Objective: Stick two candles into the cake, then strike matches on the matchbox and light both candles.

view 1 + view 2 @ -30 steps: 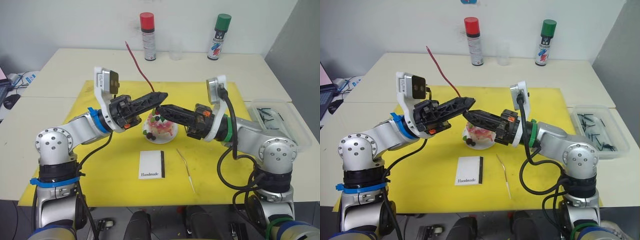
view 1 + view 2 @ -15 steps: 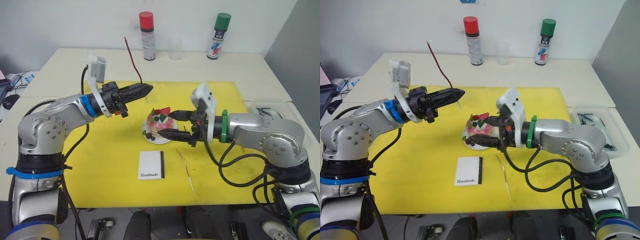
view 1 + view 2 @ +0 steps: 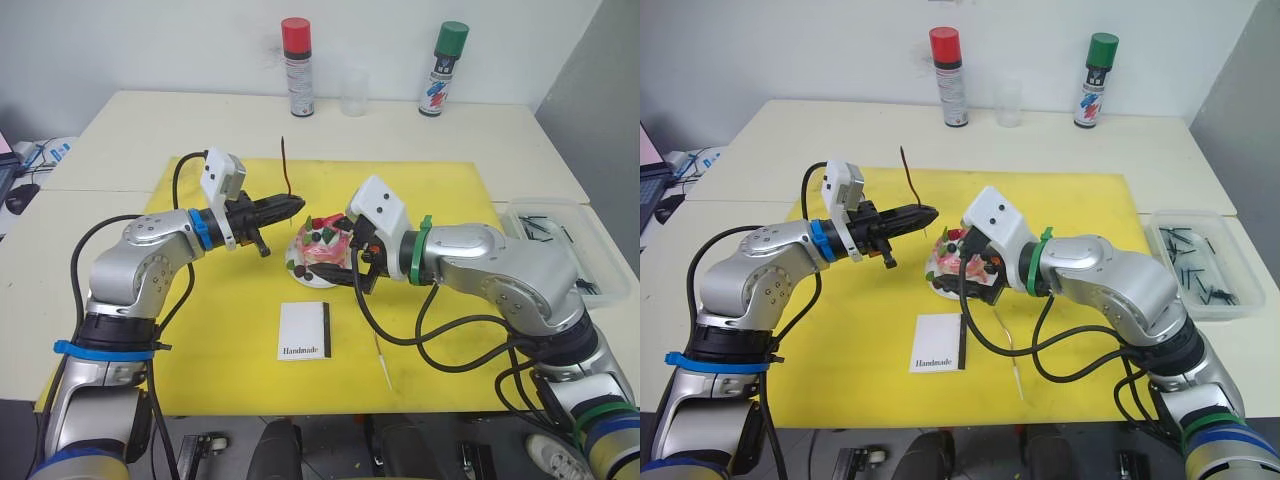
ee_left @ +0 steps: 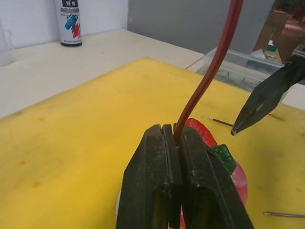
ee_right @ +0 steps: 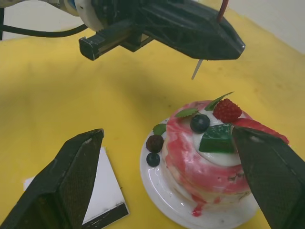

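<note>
The pink-and-white cake (image 3: 320,252) sits on its small white plate in the middle of the yellow mat. My left gripper (image 3: 298,206) is shut on one red candle (image 3: 286,165), holding it roughly upright just left of the cake top; the candle's pale lower end (image 5: 196,69) hangs free below the fingers. My right gripper (image 5: 167,132) is open, with one finger (image 5: 71,176) on each side of the cake. The other candle (image 3: 378,350) lies flat on the mat right of the white matchbox (image 3: 304,330). Dark matches (image 3: 1188,262) lie in the tray at the right.
The clear plastic tray (image 3: 560,235) stands off the mat's right edge. A red-capped spray can (image 3: 296,68), a clear cup (image 3: 352,92) and a green-capped can (image 3: 441,68) stand at the table's far edge. The yellow mat (image 3: 200,330) is bare at front left.
My right gripper has opened and now straddles the cake. My left gripper drew back to the left, then returned lower beside the cake top, and the candle now stands more upright.
</note>
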